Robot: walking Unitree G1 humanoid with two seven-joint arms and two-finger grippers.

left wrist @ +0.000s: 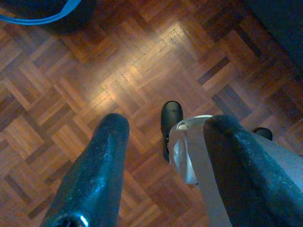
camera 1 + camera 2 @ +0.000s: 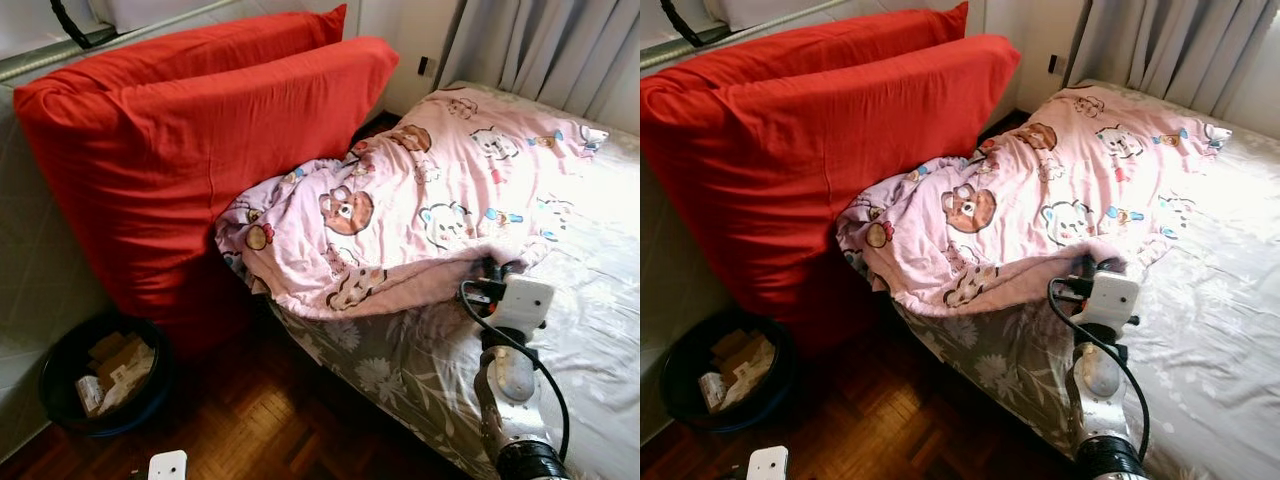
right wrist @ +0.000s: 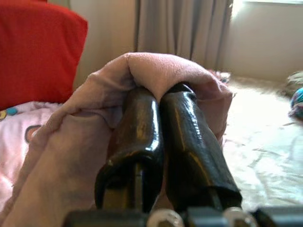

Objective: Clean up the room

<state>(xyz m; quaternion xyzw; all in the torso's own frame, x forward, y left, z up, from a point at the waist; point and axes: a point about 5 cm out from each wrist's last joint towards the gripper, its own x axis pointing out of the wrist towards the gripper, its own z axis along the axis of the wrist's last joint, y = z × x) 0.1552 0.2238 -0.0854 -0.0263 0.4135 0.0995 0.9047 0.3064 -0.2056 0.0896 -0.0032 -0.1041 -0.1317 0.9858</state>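
right tool (image 3: 158, 99) clamped on pink blanket (image 2: 420, 190) edge, over bed (image 2: 590, 300)

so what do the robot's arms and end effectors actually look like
The right arm is silver metal with a white boxy wrist unit and a black cable looping along it. Its end effector has two long, glossy black fingers. The left end effector has matching black fingers with a duller, scuffed sheen.

Daylight from curtained window; sheet (image 2: 610, 250) glares; floor (image 2: 250, 420) shadowed; sharp.
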